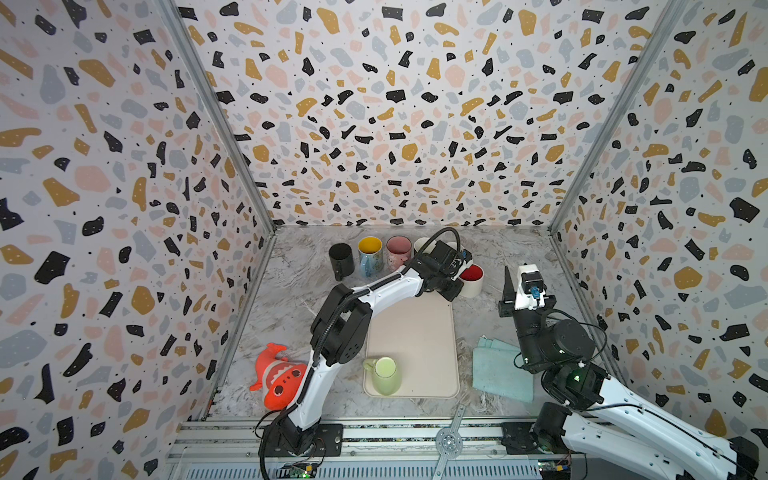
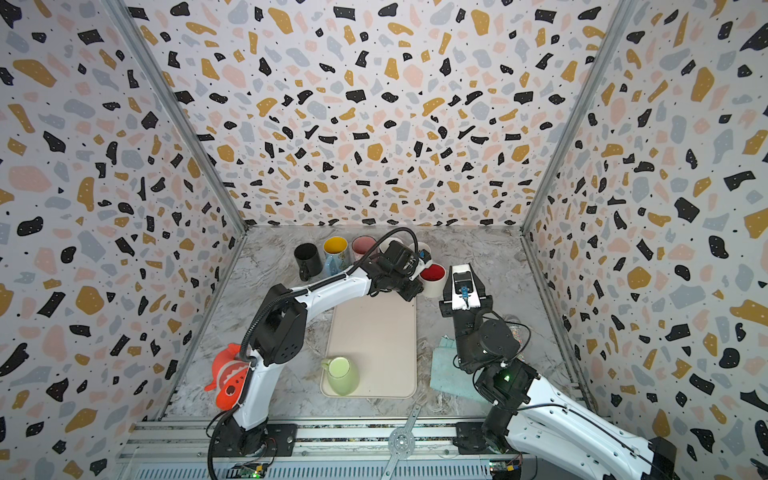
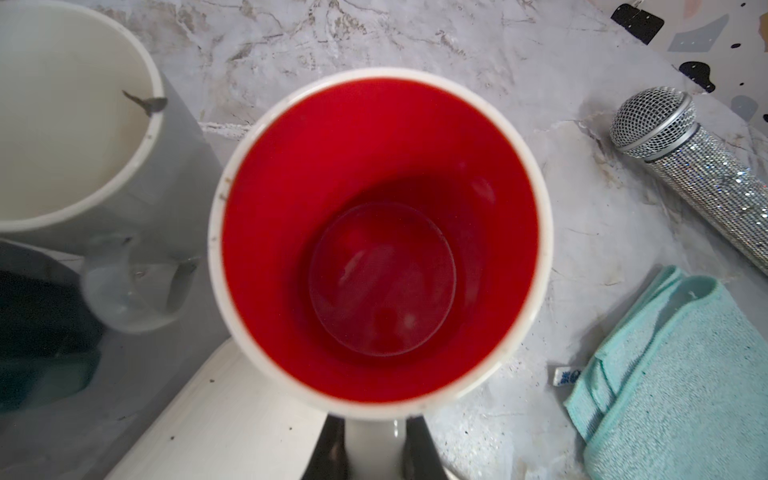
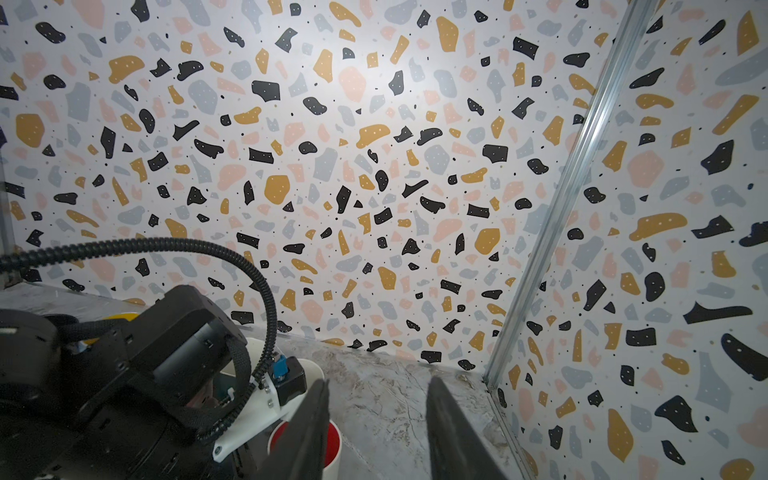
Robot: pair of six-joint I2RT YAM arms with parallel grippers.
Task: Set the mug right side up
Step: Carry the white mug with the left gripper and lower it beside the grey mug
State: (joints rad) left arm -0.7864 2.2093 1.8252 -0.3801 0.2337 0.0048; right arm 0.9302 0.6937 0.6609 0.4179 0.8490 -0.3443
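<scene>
Near left on the desk (image 1: 291, 299): orange shark toy (image 1: 276, 374), lying against the left arm's lower link.

Far left, along the back wall: row of mugs, mouths up. In order: black mug (image 1: 341, 259), yellow-lined mug (image 1: 370, 255), pink mug (image 1: 398, 251), white mug (image 3: 70, 137). Last one mostly hidden behind the left wrist in both top views.

Centre: beige mat (image 1: 415, 340), long side running near to far. Green mug (image 1: 384, 376) on its near left corner, handle to the left. Way up not clear.

Left gripper (image 3: 374, 422) reaching over the mat's far right corner. Closed on the red-lined mug (image 1: 471, 279), one finger on either side of a white part just under the rim. Handle or wall: cannot tell.

Red-lined mug upright, mouth up, red bottom in plain sight from the left wrist. Just off the mat's far right corner, right of the white mug. Contact with the desk not determinable.

Further right: right gripper (image 4: 378, 380) raised, pointing at the far wall, fingers parted, holding nothing.

Near right: teal cloth (image 1: 500, 370), folded, between mat and right arm. Glittery silver microphone (image 3: 685, 137) lying near it.
</scene>
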